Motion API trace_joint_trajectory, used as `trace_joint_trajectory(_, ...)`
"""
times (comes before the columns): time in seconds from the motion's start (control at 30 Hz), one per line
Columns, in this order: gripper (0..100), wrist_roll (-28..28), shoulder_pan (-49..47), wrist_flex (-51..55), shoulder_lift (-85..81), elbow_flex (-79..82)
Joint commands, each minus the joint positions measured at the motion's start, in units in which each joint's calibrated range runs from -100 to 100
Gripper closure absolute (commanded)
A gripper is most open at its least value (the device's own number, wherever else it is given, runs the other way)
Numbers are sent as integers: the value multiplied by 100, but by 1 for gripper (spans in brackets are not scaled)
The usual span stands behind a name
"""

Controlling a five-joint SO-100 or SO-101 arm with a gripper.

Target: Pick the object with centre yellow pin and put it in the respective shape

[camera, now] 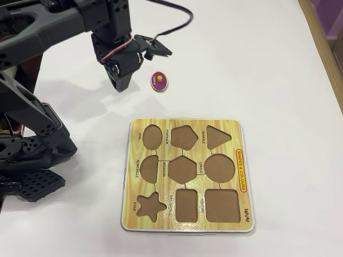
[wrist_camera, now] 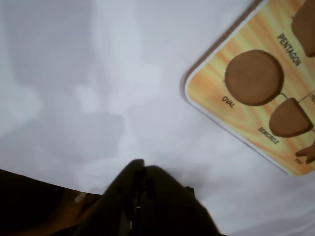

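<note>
A small purple oval piece (camera: 158, 80) with a yellow centre pin lies on the white table above the wooden shape board (camera: 185, 126). It is out of view in the wrist view. The board's oval recess (camera: 152, 136) is at its top left corner and also shows in the wrist view (wrist_camera: 253, 77). My gripper (camera: 119, 85) hangs just left of the purple piece, apart from it. In the wrist view the gripper (wrist_camera: 140, 169) has its dark fingers pressed together and holds nothing.
The board has several empty recesses: pentagon (camera: 184, 137), triangle (camera: 217, 136), semicircle (wrist_camera: 290, 118), star (camera: 149, 206). The black arm base (camera: 32, 155) stands at the left. A wooden table edge (camera: 327, 43) runs along the right.
</note>
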Motion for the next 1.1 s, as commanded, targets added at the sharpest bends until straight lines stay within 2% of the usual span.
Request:
trace_joint_trajectory(0.0, 99, 12, 318, 2, -10, -207)
trace_joint_trajectory(0.23, 98, 27, 387, -707, 425, -234)
trace_joint_trajectory(0.4, 86, 33, 338, -698, 517, -279)
trace_joint_trajectory(0.5, 86, 27, 357, -768, 534, -288)
trace_joint_trajectory(0.63, 85, 38, 348, -1641, 542, -207)
trace_joint_trajectory(0.77, 85, 38, 348, -2055, 542, -207)
trace_joint_trajectory(0.97, 85, 629, 445, -2539, 550, -207)
trace_joint_trajectory(1.07, 85, 686, 455, -2453, 617, -198)
